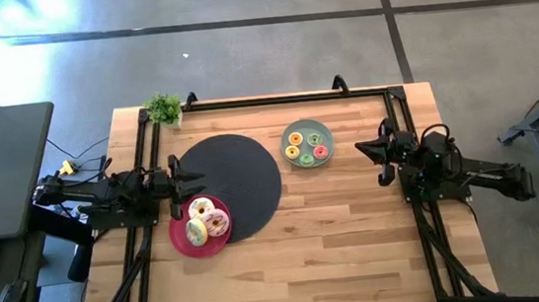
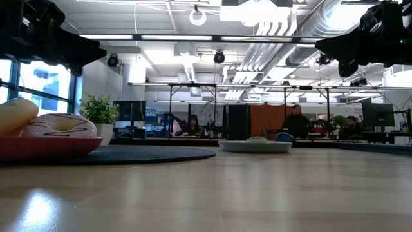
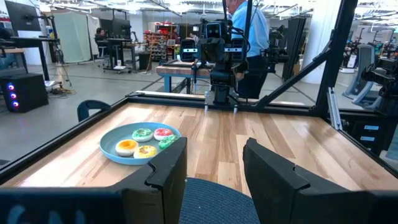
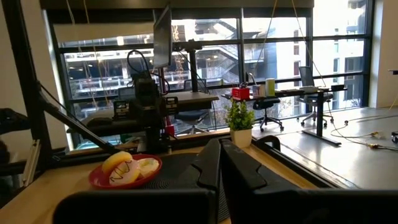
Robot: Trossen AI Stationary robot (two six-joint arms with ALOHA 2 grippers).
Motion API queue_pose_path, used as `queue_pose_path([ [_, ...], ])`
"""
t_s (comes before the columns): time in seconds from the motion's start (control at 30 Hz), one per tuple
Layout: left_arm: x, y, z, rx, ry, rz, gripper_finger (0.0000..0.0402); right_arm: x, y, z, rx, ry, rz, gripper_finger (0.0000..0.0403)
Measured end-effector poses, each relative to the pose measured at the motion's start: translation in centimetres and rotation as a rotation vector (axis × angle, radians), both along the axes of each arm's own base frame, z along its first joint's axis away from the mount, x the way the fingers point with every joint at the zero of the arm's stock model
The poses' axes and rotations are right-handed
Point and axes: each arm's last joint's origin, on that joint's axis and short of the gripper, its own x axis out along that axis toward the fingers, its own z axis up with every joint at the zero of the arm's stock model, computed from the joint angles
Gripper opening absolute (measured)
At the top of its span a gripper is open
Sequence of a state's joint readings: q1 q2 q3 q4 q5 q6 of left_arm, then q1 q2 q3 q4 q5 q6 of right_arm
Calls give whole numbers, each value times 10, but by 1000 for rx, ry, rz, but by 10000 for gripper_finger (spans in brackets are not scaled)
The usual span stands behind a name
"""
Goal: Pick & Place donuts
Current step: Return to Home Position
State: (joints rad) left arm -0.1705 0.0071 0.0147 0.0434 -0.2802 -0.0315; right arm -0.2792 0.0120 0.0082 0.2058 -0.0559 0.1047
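Observation:
Three larger donuts (image 1: 205,223), iced white, pink and pale green, lie on a red plate (image 1: 181,241) at the near left rim of the black round mat (image 1: 238,179). Several tiny donuts (image 1: 306,145) sit on the sage-green plate (image 1: 288,132); the left wrist view shows them too (image 3: 146,140). My left gripper (image 1: 193,181) hovers open over the mat's left edge, just beyond the red plate. My right gripper (image 1: 370,159) hangs shut in the air to the right of the green plate. The right wrist view shows the larger donuts (image 4: 127,167) far ahead.
A small potted plant (image 1: 163,109) stands at the far left corner. Black frame rails (image 1: 274,99) run along the far edge and both sides. Bare wood (image 1: 338,244) fills the near half. A person in a blue shirt (image 3: 249,31) stands behind the right arm.

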Motion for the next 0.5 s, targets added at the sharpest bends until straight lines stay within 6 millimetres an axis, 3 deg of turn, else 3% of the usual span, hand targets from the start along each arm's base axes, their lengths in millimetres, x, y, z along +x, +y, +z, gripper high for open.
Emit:
queue_pose_path([
  [0.5, 0, 0, 0, 0, 0, 0, 149, 0, 0, 0, 0, 0, 0, 5],
])
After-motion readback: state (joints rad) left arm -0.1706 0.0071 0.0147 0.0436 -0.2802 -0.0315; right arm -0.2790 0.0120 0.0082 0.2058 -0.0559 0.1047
